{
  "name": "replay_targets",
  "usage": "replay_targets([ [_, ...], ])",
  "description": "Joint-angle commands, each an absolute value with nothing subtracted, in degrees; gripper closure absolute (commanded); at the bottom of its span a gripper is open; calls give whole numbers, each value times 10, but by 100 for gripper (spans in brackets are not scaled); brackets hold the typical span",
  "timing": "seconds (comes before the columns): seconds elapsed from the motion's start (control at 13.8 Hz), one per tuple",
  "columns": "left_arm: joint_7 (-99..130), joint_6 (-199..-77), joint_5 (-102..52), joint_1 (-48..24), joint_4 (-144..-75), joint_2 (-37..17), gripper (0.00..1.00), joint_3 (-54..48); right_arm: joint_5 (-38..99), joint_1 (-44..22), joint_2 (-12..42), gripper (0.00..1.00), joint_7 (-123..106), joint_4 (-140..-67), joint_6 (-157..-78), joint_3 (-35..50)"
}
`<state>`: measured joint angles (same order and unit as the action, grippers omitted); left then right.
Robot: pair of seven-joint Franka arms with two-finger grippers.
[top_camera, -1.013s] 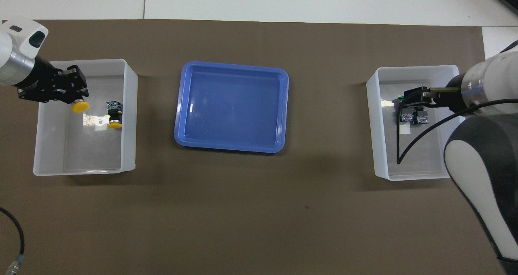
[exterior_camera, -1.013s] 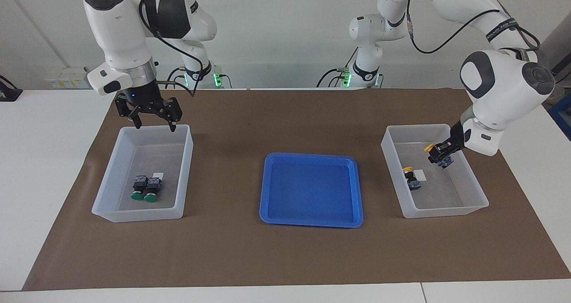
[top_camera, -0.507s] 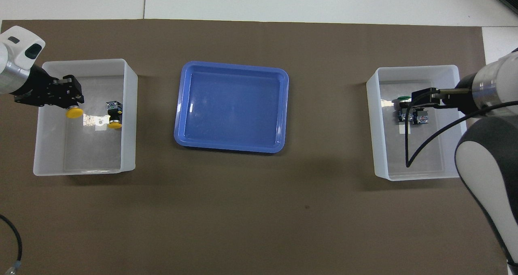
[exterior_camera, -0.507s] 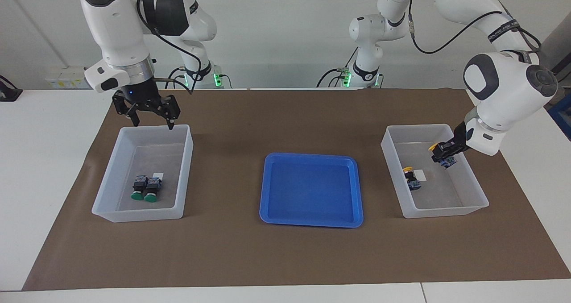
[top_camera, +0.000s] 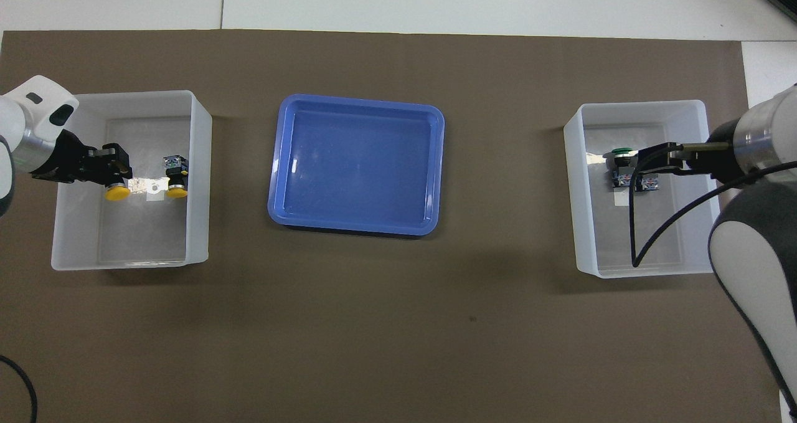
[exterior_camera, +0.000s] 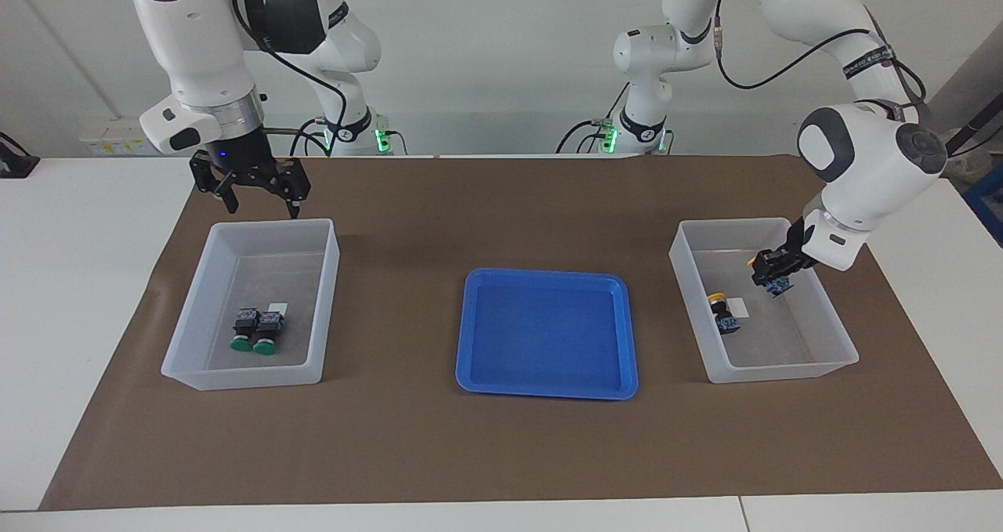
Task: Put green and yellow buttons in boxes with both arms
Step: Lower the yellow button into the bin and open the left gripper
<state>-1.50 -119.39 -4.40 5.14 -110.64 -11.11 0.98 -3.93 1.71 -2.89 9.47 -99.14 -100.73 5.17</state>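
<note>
At the left arm's end, my left gripper (exterior_camera: 772,269) is down inside a translucent box (exterior_camera: 783,371) and shut on a yellow button (exterior_camera: 756,261); from above, the gripper (top_camera: 115,172) holds that button (top_camera: 117,192). A second yellow button (exterior_camera: 722,313) (top_camera: 176,177) lies on the floor of this box (top_camera: 199,161). At the right arm's end, two green buttons (exterior_camera: 243,332) (exterior_camera: 268,334) lie side by side in the other box (exterior_camera: 243,375) (top_camera: 576,211). My right gripper (exterior_camera: 265,207) (top_camera: 650,158) hangs open and empty above that box.
A shallow blue tray (exterior_camera: 548,332) (top_camera: 356,164) sits between the two boxes with nothing in it. Brown paper covers the table under everything. The right arm's black cable loops over its box in the overhead view.
My right gripper has risen and drawn back toward the robots, still open. The left arm's wrist has swung while the yellow button stays gripped low in its box.
</note>
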Motion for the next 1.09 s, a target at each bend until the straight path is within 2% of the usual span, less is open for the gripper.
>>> replay_targets([
  [0.0, -25, -1245, -45, 55, -1170, -88, 100, 8, -24, -21, -35, 0, 86, -989, -987, 12],
  [0.22, -28, -1294, -44, 55, -1208, -90, 100, 8, -24, -33, -36, 0, 84, -988, -976, -4],
  [0.65, -32, -1315, -44, 56, -1223, -98, 100, 8, 21, -30, -29, 0, 82, -960, -937, -4],
  [0.72, -33, -1314, -44, 56, -1223, -98, 80, 8, 23, -27, -27, 0, 82, -954, -933, -4],
  [0.94, -33, -1310, -44, 55, -1218, -98, 40, 8, 12, -26, -26, 0, 80, -950, -934, -5],
  [1.01, -33, -1307, -43, 55, -1216, -98, 33, 8, 8, -26, -24, 0, 79, -948, -934, -5],
])
